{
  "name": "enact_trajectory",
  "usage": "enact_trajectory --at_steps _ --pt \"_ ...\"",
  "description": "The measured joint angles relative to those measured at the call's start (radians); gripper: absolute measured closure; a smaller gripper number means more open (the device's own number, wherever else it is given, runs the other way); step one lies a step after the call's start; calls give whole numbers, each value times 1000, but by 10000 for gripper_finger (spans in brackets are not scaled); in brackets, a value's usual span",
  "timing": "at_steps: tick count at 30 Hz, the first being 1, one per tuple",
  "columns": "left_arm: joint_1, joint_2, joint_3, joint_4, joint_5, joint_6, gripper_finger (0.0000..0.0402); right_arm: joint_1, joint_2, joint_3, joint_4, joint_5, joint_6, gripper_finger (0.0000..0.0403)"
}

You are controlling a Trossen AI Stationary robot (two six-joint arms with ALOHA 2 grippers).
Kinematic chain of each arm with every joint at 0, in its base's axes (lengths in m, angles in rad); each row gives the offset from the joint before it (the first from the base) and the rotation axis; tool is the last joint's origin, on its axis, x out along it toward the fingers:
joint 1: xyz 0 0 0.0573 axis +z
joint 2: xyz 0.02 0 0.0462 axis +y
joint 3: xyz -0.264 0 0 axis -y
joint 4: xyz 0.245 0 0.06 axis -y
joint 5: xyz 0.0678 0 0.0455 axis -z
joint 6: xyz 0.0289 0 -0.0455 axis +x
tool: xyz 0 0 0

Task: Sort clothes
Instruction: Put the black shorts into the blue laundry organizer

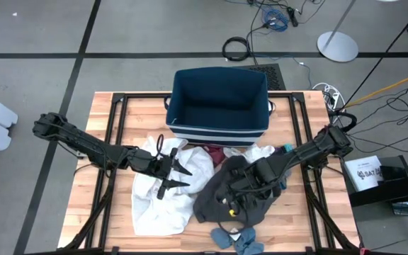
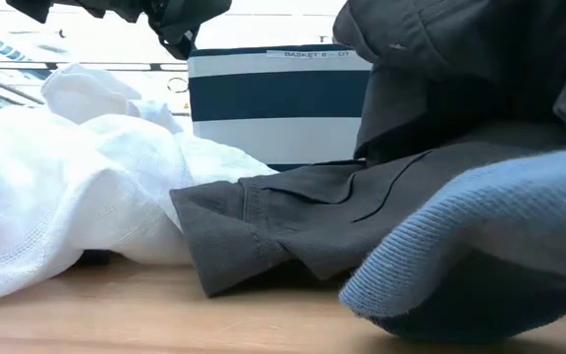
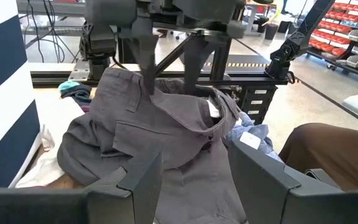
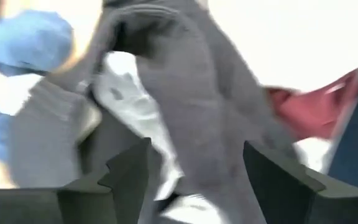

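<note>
A dark grey garment (image 1: 227, 190) lies heaped at the table's near middle, partly over a large white garment (image 1: 163, 193). My right gripper (image 1: 238, 190) stands over the grey heap, pointing steeply down, open over a raised bunch of it (image 3: 169, 78). My left gripper (image 1: 181, 177) hovers open above the white garment, pointing level toward the grey one, with nothing between its fingers (image 3: 197, 180). A maroon piece (image 1: 214, 151) lies by the bin. Blue socks (image 1: 238, 241) lie at the near edge, and a teal sock (image 1: 287, 149) lies at the right. My right gripper is open over a thick bunched fold of the dark grey garment (image 3: 166, 93), not yet gripping it with its two fingers (image 3: 143, 59), which come from above and point down. The fold rises in a peak up to the fingers. The garment's remaining cloth (image 2: 293, 231) lies slack on the table.
A navy bin with white stripes (image 1: 219, 106) stands open at the table's far middle, just behind the clothes. Bare wooden table (image 1: 91, 212) shows at the near left. Black frame rails (image 1: 119, 113) run along the table's sides.
</note>
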Motion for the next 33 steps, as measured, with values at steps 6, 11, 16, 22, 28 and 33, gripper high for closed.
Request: enact_trajectory --at_steps 6,11,16,22,28,33 --pt "0 0 0 -1 0 0 213 -5 1 0 81 74 -110 161" --pt "0 0 0 -8 1 0 213 -38 41 -10 114 -49 -106 161" --pt "0 0 0 -20 2 0 213 -62 125 -11 111 -69 -191 161" --pt "0 0 0 -20 3 0 213 -98 229 -11 120 -37 -192 161" --pt "0 0 0 -24 6 1 213 -104 292 -11 164 -48 -198 161" --pt "0 0 0 -27 7 1 213 -121 375 -11 220 -139 -209 161"
